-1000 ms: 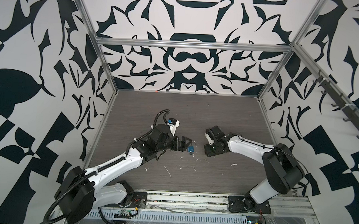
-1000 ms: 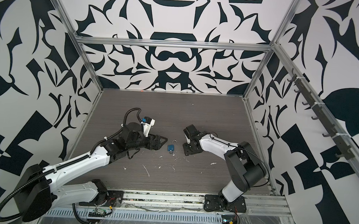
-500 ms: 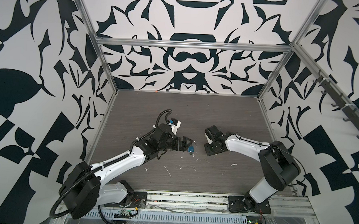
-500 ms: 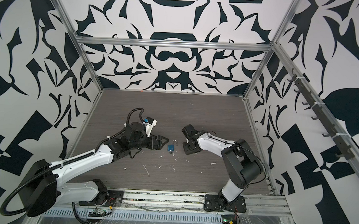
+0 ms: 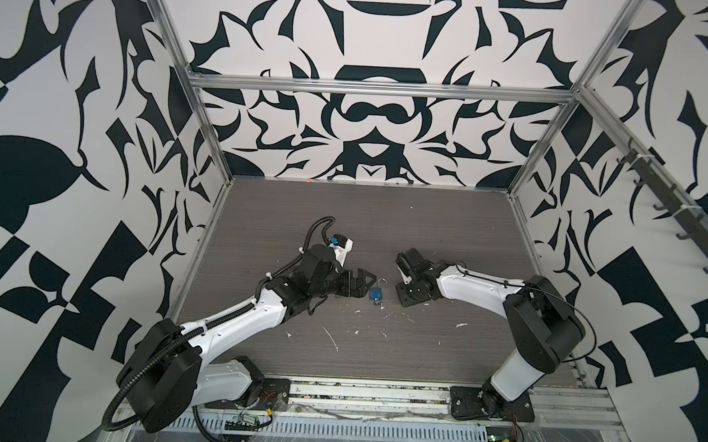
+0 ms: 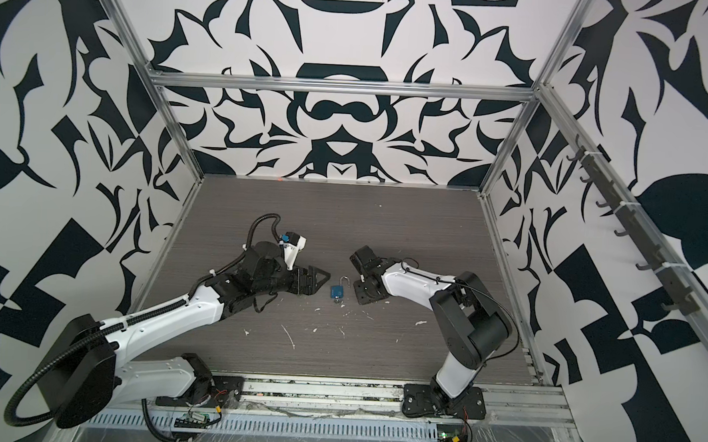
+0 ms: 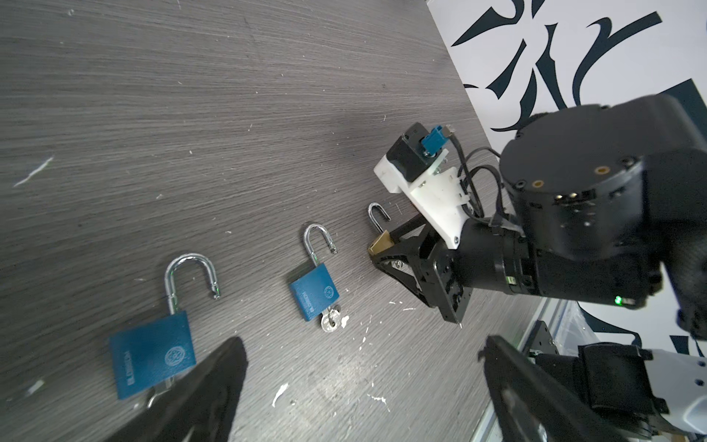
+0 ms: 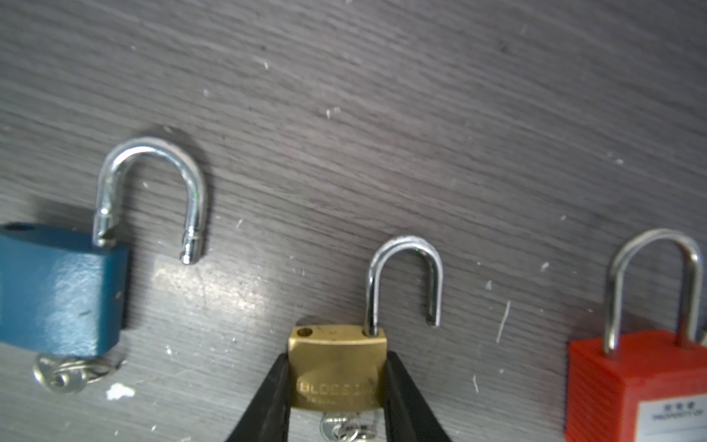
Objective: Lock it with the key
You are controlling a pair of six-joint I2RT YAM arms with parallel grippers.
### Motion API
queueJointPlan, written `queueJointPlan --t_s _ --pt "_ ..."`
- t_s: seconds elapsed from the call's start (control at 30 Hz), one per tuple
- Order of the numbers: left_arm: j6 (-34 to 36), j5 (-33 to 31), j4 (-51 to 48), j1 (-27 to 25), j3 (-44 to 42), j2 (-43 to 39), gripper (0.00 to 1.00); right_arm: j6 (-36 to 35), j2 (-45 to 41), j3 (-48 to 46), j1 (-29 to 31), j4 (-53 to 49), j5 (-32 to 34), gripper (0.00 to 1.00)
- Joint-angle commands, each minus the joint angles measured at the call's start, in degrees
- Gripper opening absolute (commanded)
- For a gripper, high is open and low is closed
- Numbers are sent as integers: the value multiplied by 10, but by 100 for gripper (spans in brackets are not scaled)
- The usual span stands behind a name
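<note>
**Spotter:** Your right gripper (image 8: 336, 358) has its two black fingers pressed against either side of the brass padlock (image 8: 336, 379), which lies flat on the table (image 8: 382, 95). I'd call that a grip on the body.

**Operator:** And my other one?

**Spotter:** Your left gripper (image 7: 363, 340) stands wide and holds nothing. It is near the large blue padlock (image 7: 153, 358) and apart from the brass one.

**Operator:** How far along am I?

**Spotter:** Early, I judge. The shackle (image 8: 405, 252) is up, its free leg clear of the body and the empty hole showing. You have yet to press it home and turn the key.

**Operator:** Where is the key?

**Spotter:** A key on a ring (image 8: 340, 426) shows at the foot of the body, between your fingers. Whether it sits in the keyway I cannot tell.

**Operator:** Neighbours?

**Spotter:** The small blue padlock (image 7: 313, 292) lies on one side, also open. A red padlock (image 8: 635, 382) lies on the other, and its shackle looks seated.
</note>
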Motion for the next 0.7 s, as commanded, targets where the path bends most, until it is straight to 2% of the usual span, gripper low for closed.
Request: queueJointPlan --t_s 0.0,0.1,0.27,0.33,0.53,0.67 --pt "-4 12 13 9 -11 -6 99 -3 7 -4 3 -13 10 36" --pt "-4 20 16 17 -12 -4 100 -12 2 0 3 -13 16 34" --pt "-10 11 -13 35 7 20 100 -37 -20 8 3 -4 21 21" --pt "-15 6 -30 44 17 57 99 -46 -37 5 3 11 20 18" --pt "-35 12 -24 66 32 98 99 -83 -94 -6 3 50 8 16" --pt "-33 37 -19 66 58 116 99 -110 -117 4 3 46 -36 16"
